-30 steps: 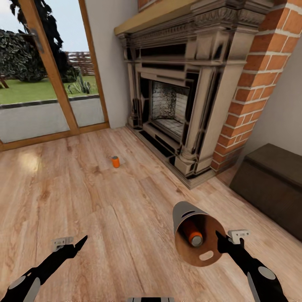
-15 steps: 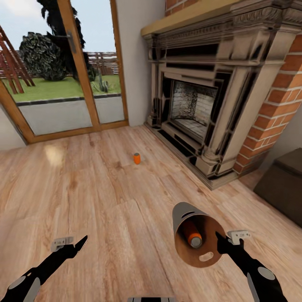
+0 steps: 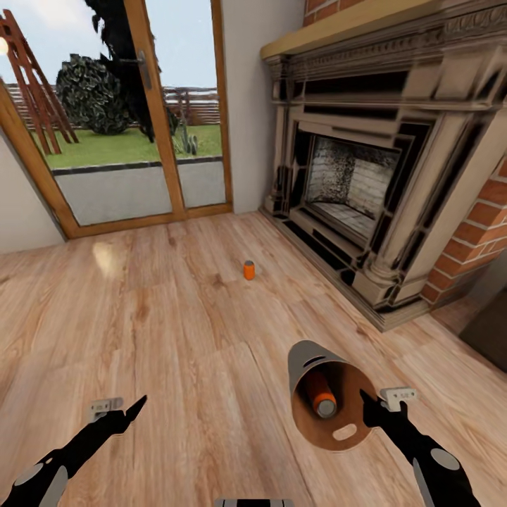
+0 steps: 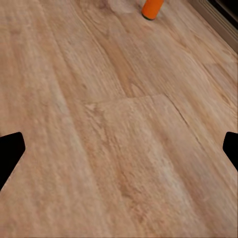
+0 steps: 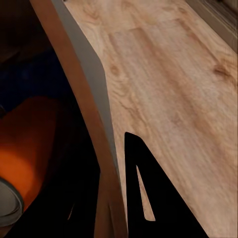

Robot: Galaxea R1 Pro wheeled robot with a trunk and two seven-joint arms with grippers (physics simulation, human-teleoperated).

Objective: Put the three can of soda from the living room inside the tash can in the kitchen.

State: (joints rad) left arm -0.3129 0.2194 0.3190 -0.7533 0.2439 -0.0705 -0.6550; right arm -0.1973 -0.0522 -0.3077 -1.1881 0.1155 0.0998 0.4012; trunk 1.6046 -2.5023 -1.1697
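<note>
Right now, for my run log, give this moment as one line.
room: living room | right gripper: shut on trash can rim, orange soda can inside | left gripper: open, empty | second orange soda can: upright on floor near fireplace

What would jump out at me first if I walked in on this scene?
Probably the grey bin tipped toward the camera in the right gripper, with an orange can lying inside. Next, a lone orange can standing on the wood floor ahead, before the big ornate fireplace at right.
</note>
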